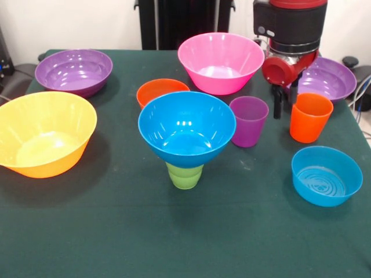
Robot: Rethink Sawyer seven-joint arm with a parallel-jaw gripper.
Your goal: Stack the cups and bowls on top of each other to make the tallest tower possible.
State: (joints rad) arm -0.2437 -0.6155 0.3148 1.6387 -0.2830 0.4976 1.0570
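Hanging beside the orange cup (311, 117), the pincer (285, 99) stands spread; no writing legible.

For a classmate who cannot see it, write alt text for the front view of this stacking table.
A medium blue bowl sits on an upright green cup at the centre of a dark green table. Around it stand yellow-orange, pink, two purple, small orange and small blue bowls, plus purple and orange cups. The gripper hangs beside the orange cup.
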